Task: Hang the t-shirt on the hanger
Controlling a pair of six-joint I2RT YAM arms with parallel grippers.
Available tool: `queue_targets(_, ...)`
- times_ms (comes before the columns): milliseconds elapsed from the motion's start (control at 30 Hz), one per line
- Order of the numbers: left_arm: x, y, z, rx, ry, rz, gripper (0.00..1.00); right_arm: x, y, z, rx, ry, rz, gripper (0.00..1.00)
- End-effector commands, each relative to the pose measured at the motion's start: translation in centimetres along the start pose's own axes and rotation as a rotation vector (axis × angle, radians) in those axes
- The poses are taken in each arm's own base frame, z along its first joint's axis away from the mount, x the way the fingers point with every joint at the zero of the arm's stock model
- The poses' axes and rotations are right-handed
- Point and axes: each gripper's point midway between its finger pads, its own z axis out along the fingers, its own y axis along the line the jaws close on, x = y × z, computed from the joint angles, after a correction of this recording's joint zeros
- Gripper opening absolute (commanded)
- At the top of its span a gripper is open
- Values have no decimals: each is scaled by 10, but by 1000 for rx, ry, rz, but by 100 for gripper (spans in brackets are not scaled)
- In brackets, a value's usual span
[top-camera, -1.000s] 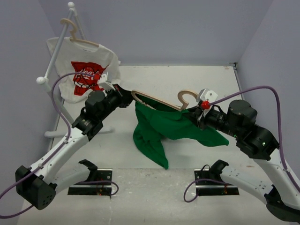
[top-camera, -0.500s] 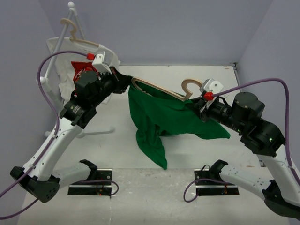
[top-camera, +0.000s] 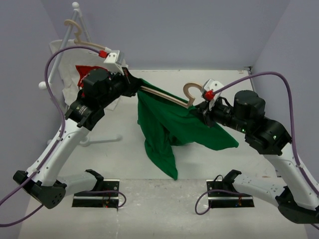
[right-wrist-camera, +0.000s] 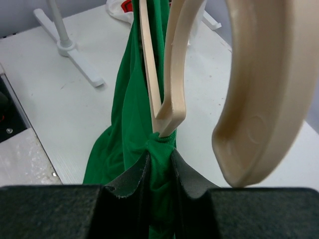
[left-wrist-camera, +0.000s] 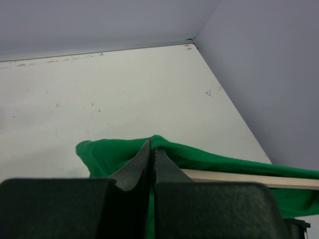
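Note:
The green t-shirt (top-camera: 169, 124) hangs bunched between my two grippers, above the table, its lower folds drooping toward the near edge. The beige hanger (top-camera: 162, 94) is partly inside it, with one shoulder bare and the hook (top-camera: 192, 92) sticking out. My left gripper (top-camera: 133, 85) is shut on the shirt's ribbed edge (left-wrist-camera: 169, 147) at the hanger's left end, and the hanger bar (left-wrist-camera: 239, 177) shows beside the left gripper (left-wrist-camera: 151, 147). My right gripper (right-wrist-camera: 160, 159) is shut on a bunch of green cloth (right-wrist-camera: 129, 109) just below the hanger's neck (right-wrist-camera: 172, 74), near the hook (right-wrist-camera: 264, 99).
A white t-shirt with a red logo (top-camera: 82, 77) hangs on a second beige hanger on the white rack (top-camera: 55, 69) at the back left, partly behind my left arm. The rack's foot (right-wrist-camera: 75, 50) lies on the table. Walls close in on both sides.

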Motion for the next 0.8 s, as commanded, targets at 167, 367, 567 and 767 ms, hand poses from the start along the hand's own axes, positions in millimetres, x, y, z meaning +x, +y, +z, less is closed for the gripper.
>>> queue_targets(167, 8, -35, 1, 49, -46, 24, 0, -37, -62, 68, 363, -94, 289, 0)
queue_targets(367, -35, -46, -34, 59, -162, 11, 0, -33, -57, 92, 350, -87, 300, 0)
queue_targets(567, -58, -18, -50, -108, -249, 5, 0, -74, -7, 67, 49, -336, 219, 0)
queue_targets(767, -58, -23, -48, -84, -254, -22, 0, -57, -71, 46, 440, -233, 339, 0)
